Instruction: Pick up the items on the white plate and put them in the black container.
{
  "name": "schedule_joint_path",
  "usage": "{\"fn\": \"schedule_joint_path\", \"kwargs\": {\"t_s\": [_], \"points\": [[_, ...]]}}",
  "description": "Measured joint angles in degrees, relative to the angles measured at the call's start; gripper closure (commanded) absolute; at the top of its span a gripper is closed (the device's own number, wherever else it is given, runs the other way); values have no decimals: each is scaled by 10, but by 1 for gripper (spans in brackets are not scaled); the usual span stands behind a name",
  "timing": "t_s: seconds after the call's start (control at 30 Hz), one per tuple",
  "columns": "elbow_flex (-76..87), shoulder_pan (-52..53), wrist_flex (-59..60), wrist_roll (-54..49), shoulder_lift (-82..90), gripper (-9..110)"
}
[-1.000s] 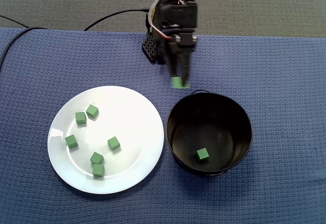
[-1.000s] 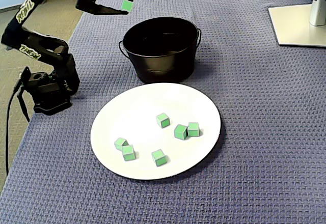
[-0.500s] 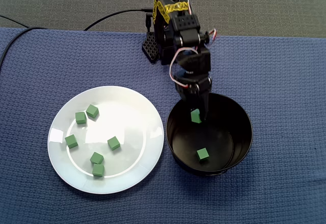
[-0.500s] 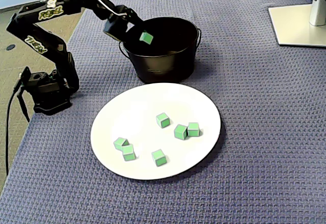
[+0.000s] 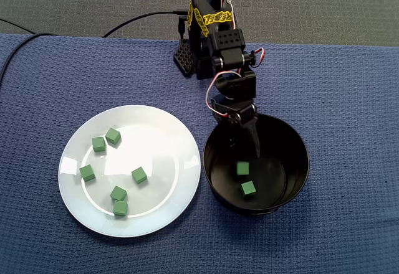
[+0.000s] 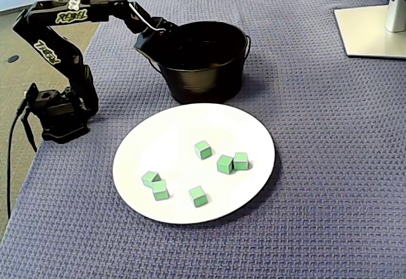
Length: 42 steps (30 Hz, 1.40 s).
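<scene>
Small green cubes point(image 5: 248, 188): we count two inside the black metal bucket point(image 5: 283, 138), beneath the black two-finger gripper point(image 5: 244, 144) whose fingers hang parted and empty, and six yet to move on the round white plate point(image 5: 163, 131).

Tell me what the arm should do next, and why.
Probably lift the gripper out of the bucket and swing it toward the plate. Two cubes lie on the bucket floor, the gripper looks open and holds none, and six cubes sit on the plate.
</scene>
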Motion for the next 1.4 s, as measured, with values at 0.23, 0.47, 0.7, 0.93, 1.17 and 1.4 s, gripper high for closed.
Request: {"fn": "schedule_joint_path", "kwargs": {"t_s": [0.23, 0.47, 0.7, 0.93, 1.17, 1.4], "points": [[-176, 80, 226, -3, 49, 66], [-362, 237, 382, -83, -3, 69], [-337, 358, 285, -200, -148, 69], [-359, 419, 224, -259, -322, 72], [-492, 447, 248, -232, -501, 72], [-487, 447, 185, -236, -531, 72]]}}
